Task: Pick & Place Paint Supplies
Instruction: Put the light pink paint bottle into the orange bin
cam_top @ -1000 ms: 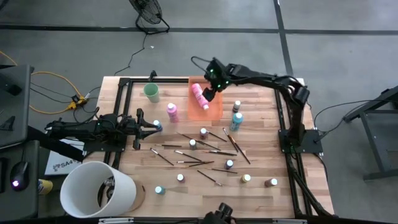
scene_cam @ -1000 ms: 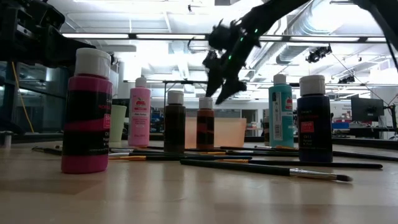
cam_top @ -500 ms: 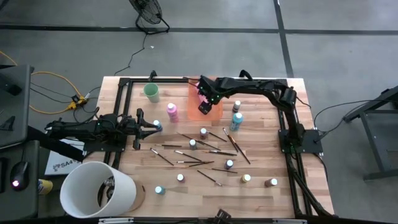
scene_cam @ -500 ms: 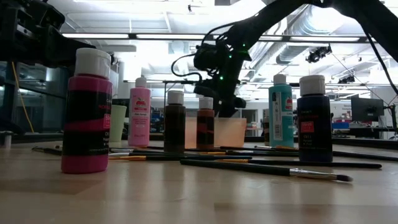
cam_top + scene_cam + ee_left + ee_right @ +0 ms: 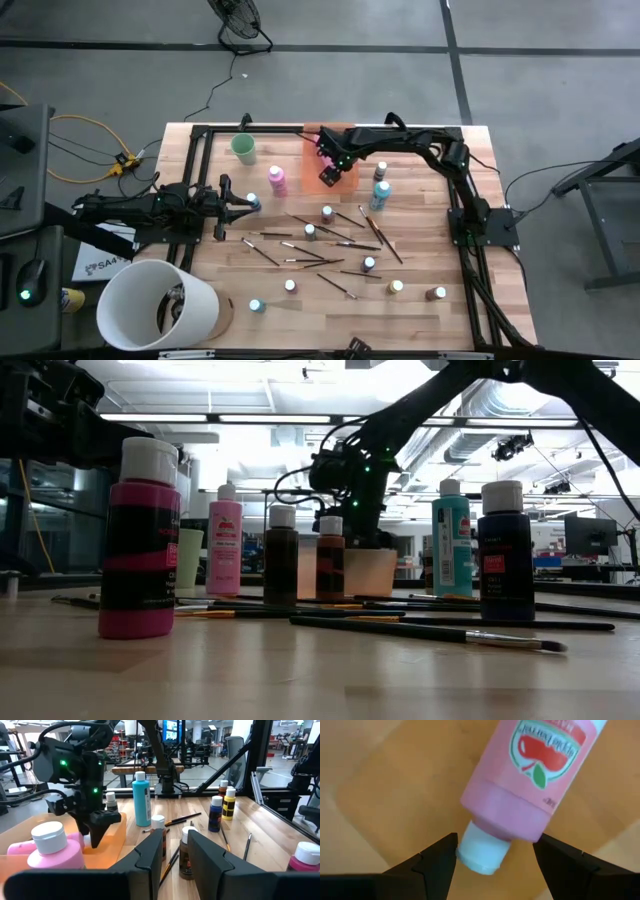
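Observation:
A pink bottle with a white cap lies on its side in the orange tray. My right gripper is open and reaches down into the tray. Its fingers stand on either side of the cap without touching it. In the high view the arm hides this bottle. A second pink bottle stands upright on the table near the tray. Teal bottles, tiny capped bottles and thin brushes are spread over the table. My left gripper waits open at the table's left side.
A mint-green cup stands at the far left of the tray. A large white bucket sits at the near left corner. Black frame rails run along the table's sides. In the low view, bottles stand close in front of the camera.
My right gripper has come down from above the tray into it, shifting slightly toward the table's near-left, and has tipped to point downward over the lying pink bottle. The bottle has stayed in the tray.

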